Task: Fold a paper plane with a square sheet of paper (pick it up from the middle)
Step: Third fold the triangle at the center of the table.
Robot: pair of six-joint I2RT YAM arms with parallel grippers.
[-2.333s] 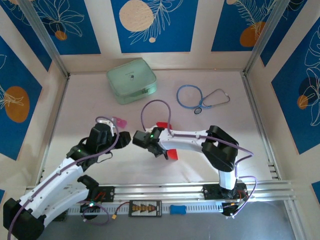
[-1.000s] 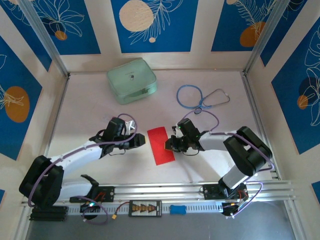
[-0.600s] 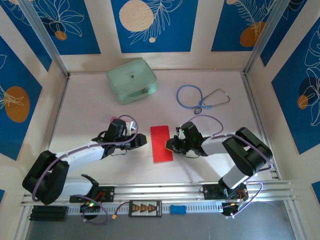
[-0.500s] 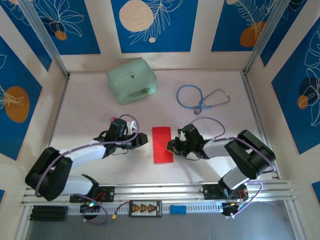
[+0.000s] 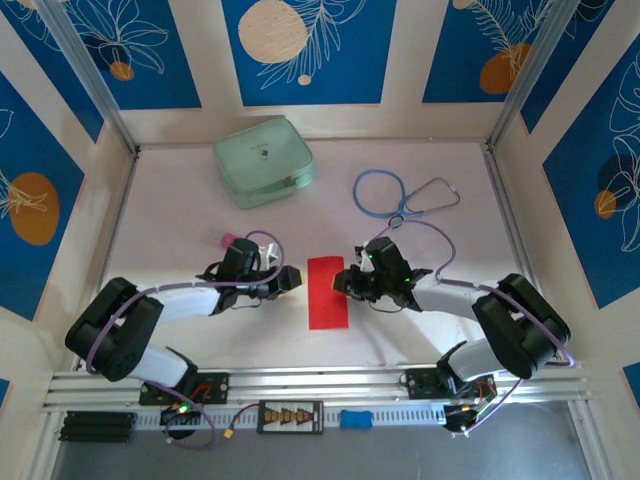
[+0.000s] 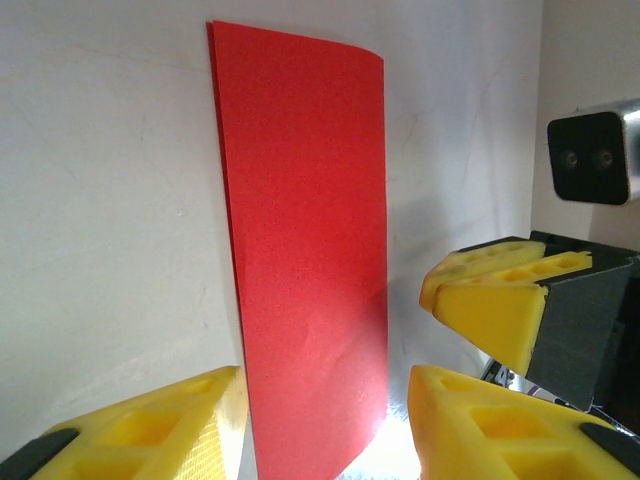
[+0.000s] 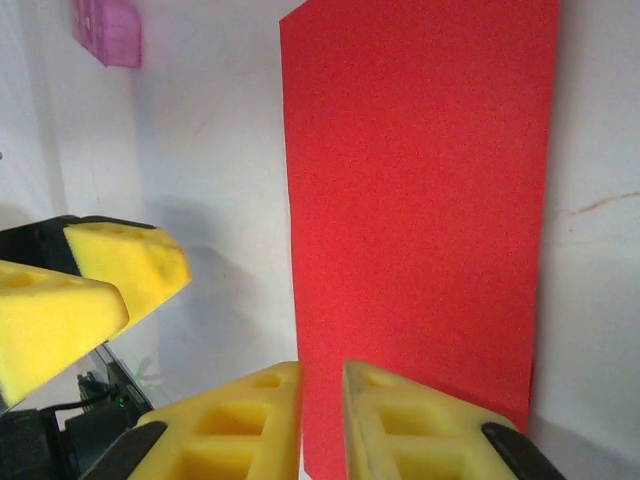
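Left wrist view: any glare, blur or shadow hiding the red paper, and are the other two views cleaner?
Left wrist: a blown-out glare patch at the paper's near end; the left gripper's pads are soft, close to the lens. Right wrist: paper evenly lit and sharp, grey shadow on the table beside it. Top: even light, paper crisp, faint shadows under both arms.

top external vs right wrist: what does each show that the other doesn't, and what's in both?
Top external alone: the pale green case, the stethoscope and the arms' bases. Right wrist alone: the right gripper up close, its yellow fingers nearly together at the near edge of the red paper. Both: that folded red paper lying flat, the left gripper beside it, and the small pink object.
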